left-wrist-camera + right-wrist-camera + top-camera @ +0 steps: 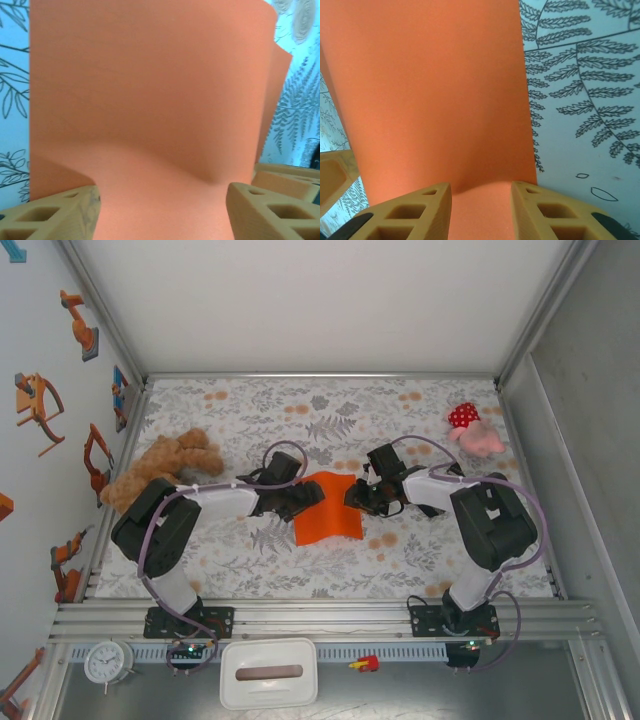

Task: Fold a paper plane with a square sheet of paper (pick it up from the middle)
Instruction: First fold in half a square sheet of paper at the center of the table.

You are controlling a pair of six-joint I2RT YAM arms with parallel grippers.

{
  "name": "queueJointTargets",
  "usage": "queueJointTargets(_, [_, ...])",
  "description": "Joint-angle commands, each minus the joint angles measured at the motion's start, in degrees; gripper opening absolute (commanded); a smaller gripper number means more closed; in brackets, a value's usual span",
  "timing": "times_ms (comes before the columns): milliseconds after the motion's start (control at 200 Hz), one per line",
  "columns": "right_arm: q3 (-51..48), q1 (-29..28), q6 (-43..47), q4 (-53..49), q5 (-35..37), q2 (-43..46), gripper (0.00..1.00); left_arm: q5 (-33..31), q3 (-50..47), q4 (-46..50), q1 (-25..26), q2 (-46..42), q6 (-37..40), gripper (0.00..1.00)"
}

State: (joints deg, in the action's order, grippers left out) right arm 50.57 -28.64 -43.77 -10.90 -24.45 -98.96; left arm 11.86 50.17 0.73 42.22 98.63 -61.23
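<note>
The square sheet of paper [327, 507] lay at the centre of the tabletop [400, 560], its ends between the wide-spread left gripper [305, 498] and the narrower right gripper [355, 498], whose grip I could not tell.

On a floral-patterned tablecloth [330, 410] a brown teddy bear [160, 465] lies at the left edge and a red-and-pink polka-dot plush [474, 430] at the far right, while an alarm clock [107, 662], a white container [268, 672] and a small red-and-yellow object [366, 663] sit along the near ledge.
</note>
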Motion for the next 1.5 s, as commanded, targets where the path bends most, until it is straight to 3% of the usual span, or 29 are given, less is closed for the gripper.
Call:
queueJointTargets(0, [-1.09,-0.56,-1.18,0.05,0.03,-1.8,0.36,1.91,-2.85,-3.43,-0.33,-0.1,-0.37,0.75])
queueJointTargets(190, [-0.66,-1.53,-1.76,1.47,-0.96,-2.72,0.35,3.9,-3.46,-5.97,-0.36,-0.27,0.1,0.83])
queueJointTargets(651, [1.33,-4.58,-4.31,5.27,-3.06,-5.86,0.29,2.34,0.33,2.82,-0.25,-0.56,3.64,0.73])
queueJointTargets(926, [0.77,-4.43,-3.94,5.6,-1.24,-1.71,0.29,1.44,2.33,4.89,-0.35,-0.56,5.2,0.53])
queueJointTargets(1117, [-1.35,-2.48,-2.32,5.62,2.82,6.61,0.3,1.06,3.76,6.46,-0.76,-3.12,8.4,0.35])
queueJointTargets(1252, [-3.38,0.73,-1.26,6.35,3.14,13.78,0.33,2.05,5.22,7.57,-1.24,-7.79,11.42,0.3])
queueJointTargets(1382, [-4.87,4.79,-1.91,9.95,-2.78,18.19,0.42,4.83,6.37,6.63,-2.02,-12.71,13.45,0.28])
queueJointTargets(1497, [-7.58,7.81,-7.65,24.94,-17.19,18.8,0.51,9.95,7.43,4.09,-3.72,-15.29,12.93,0.26])
